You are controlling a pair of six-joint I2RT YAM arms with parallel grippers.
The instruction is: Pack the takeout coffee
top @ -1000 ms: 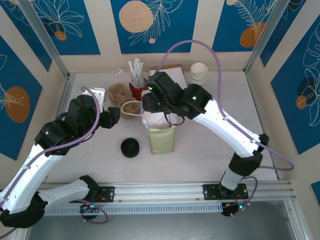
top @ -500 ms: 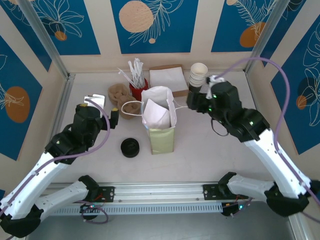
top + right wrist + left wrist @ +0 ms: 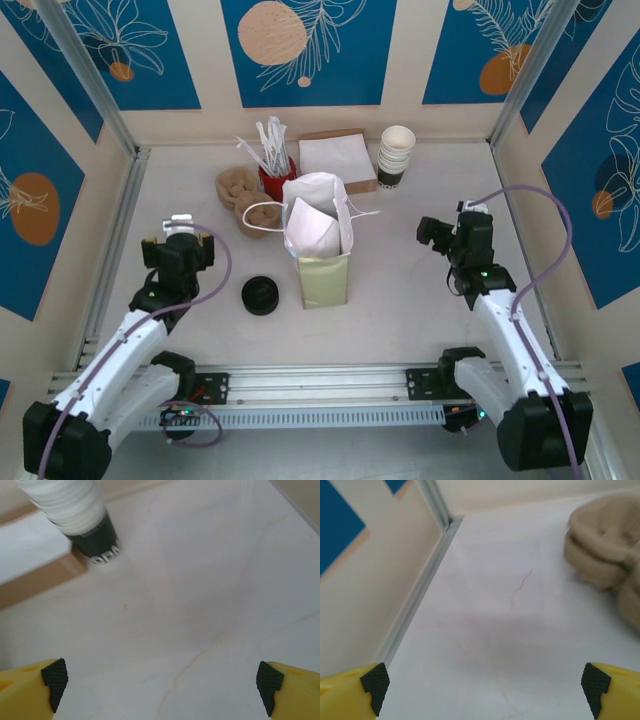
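both arms are drawing back to their own sides of the tabletop (image 3: 420, 300), well apart from the paper bag (image 3: 322, 270) standing upright in the middle. the left end effector (image 3: 485, 684) is spread wide over bare surface with nothing between the pads, and the right end effector (image 3: 161, 681) is the same, wide and empty.

honestly can't tell where the takeout coffee is. the bag's mouth is full of white folds, so if the cup is packed it's down under those. the stack of nested cups (image 3: 396, 152) at the back and the pile of black lids (image 3: 260, 295) beside the bag aren't it.

my guess on handling: a light, thin-walled paper cup that crushes easily. pinch it gently around the body just under the stiffer rim, and keep it upright.
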